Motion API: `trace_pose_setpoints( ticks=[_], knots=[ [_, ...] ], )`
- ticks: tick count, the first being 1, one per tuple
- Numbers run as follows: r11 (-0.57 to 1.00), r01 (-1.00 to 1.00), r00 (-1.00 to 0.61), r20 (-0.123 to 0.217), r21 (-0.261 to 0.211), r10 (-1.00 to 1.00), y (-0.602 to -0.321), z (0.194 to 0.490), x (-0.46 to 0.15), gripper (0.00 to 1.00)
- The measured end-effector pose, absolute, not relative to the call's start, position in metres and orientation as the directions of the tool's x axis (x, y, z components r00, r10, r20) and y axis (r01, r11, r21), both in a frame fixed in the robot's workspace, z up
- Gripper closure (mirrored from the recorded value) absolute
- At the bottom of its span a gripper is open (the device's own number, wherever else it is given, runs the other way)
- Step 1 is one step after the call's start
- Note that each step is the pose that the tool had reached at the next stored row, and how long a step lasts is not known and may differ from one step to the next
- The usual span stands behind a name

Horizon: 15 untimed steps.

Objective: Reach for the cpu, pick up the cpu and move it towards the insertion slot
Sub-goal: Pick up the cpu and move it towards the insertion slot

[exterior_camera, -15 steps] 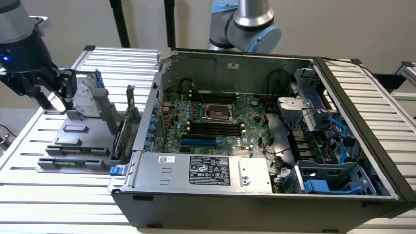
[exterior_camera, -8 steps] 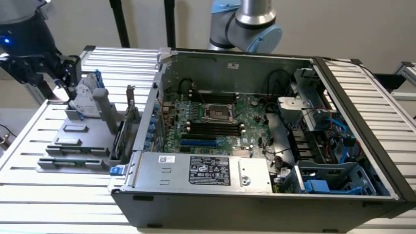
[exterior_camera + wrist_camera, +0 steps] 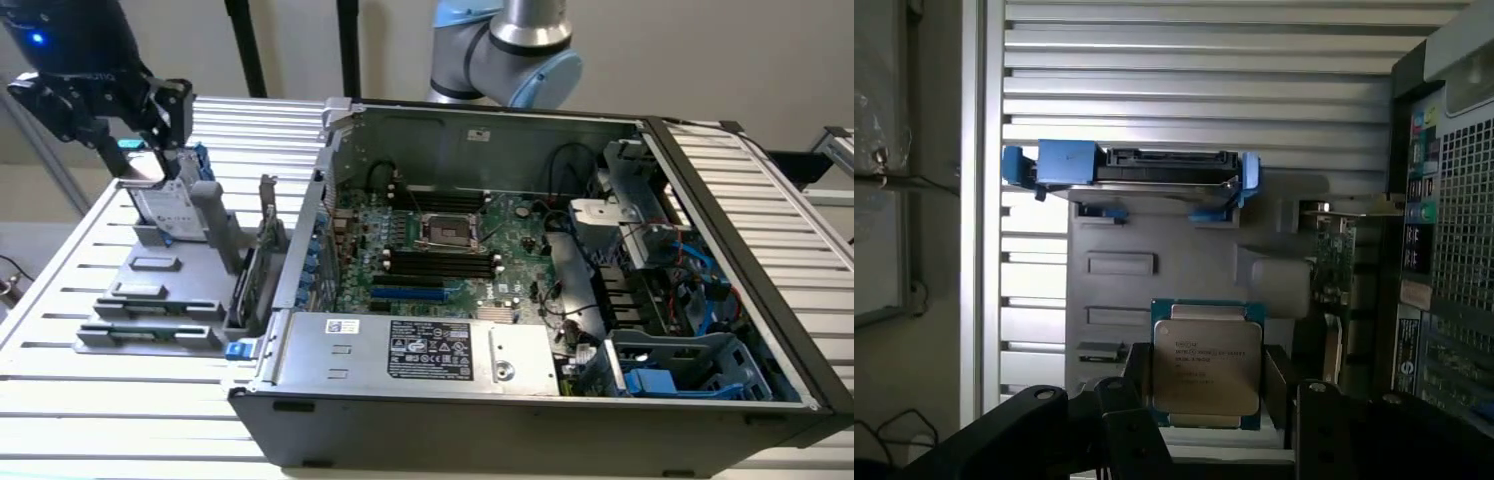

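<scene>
**A:** Where is the chip [image 3: 1206, 368]?

**B:** We see it between the claw's [image 3: 1209, 375] two dark fingers [image 3: 1136, 390], which press on its opposite edges. The claw is clenched on the chip, silver face up.

**A:** Where is that?

**B:** Over the gray parts holder [image 3: 160, 285] on the desk [image 3: 80, 400], at the exterior view's left, near an upright hard drive [image 3: 1144, 170]. We cannot tell whether the chip is clear of the holder.

**A:** How far along are we?

**B:** We judge the reach and grip done. The socket [image 3: 447, 232] lies inside the open computer case [image 3: 534, 435], well apart from the chip, so the carry is not yet done.
</scene>
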<state>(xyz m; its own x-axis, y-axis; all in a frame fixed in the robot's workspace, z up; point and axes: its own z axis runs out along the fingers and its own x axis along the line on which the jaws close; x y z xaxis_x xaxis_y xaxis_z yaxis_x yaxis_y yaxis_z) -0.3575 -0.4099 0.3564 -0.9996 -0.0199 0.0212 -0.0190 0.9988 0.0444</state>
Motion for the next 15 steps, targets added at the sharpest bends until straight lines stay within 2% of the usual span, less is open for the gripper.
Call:
trace_pose_setpoints(
  ticks=[6, 15],
  knots=[
    [0.998, -0.019, -0.999, 0.024, 0.054, -0.020, -0.410, 0.375, -0.330, 0.45],
    [0.997, -0.019, -0.999, 0.024, 0.079, -0.021, -0.410, 0.382, -0.289, 0.45]
  ],
)
